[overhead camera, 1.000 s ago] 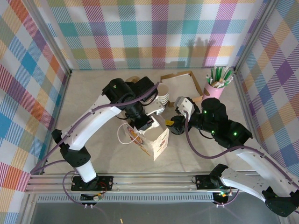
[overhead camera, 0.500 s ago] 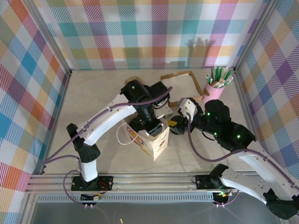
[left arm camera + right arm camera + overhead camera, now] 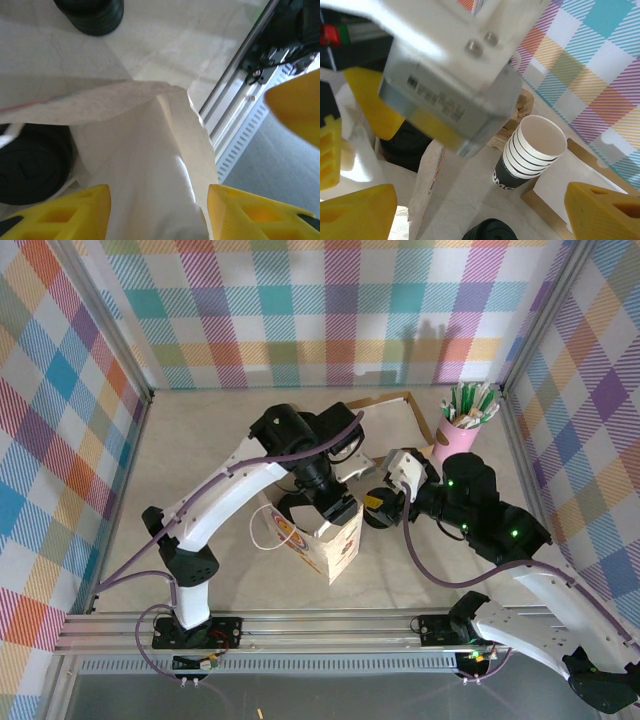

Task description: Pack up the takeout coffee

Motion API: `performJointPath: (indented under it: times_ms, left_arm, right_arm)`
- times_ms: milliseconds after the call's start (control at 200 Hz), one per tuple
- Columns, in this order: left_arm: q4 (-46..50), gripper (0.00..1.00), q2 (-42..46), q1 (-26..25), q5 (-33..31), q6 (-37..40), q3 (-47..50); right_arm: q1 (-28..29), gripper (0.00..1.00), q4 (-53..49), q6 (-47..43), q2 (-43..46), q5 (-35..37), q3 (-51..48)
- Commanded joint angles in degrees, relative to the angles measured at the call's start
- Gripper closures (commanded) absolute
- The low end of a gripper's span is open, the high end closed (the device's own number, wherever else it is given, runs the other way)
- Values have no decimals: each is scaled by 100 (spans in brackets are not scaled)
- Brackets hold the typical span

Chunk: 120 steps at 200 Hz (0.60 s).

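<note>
A white printed paper bag [image 3: 335, 545] stands open in the middle of the table. My left gripper [image 3: 335, 505] hangs over its mouth. In the left wrist view the left gripper [image 3: 157, 202] is open, with its yellow fingers [image 3: 60, 212] on either side of the bag's inner wall [image 3: 150, 150]. A round black lid [image 3: 30, 165], apparently the takeout coffee's, sits low on the left below the bag's rim. Its cup is hidden. My right gripper [image 3: 380, 502] waits just right of the bag. The right gripper [image 3: 480, 215] is open and empty.
A squat stack of black lids [image 3: 90, 15] [image 3: 490, 232] lies on the table beside the bag. A stack of lidless cups [image 3: 532, 150] stands in front of a cardboard tray [image 3: 395, 410]. A pink cup of straws [image 3: 462, 425] is at the back right.
My left arm swung right over the bag's mouth and its gripper went from shut to open. The right arm barely shifted.
</note>
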<state>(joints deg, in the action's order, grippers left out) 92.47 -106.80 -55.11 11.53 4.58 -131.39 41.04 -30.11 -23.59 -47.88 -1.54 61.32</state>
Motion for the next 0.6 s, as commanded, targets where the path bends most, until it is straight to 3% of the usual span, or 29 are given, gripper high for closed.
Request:
performJointPath:
  times_ms: [0,170,300,370,490,540,595]
  left_arm:
    - [1006,45,22,-35,-249,-160,-103]
    - [1011,37,209,-12,-353,-264,-202]
    - [1012,38,298,22,-341,-310,-160]
    - [1015,52,334,35,-221,-300,-79]
    - [1000,92,276,44,-46,-248,129]
    - [944,100,225,44,19,-249,220]
    - [820,100,178,44,91,-287,326]
  right_arm:
    - [-43,14,-74,-72,42,-125,137]
    - [-52,15,-101,-44,12,-222,134]
    - [-65,16,-88,-46,-21,-249,177]
    - [-70,16,-93,-43,-31,-274,197]
    - [-76,18,-132,-13,-54,-325,214]
    - [-78,18,-142,13,-56,-353,214]
    - [-78,19,-160,43,-47,-364,214]
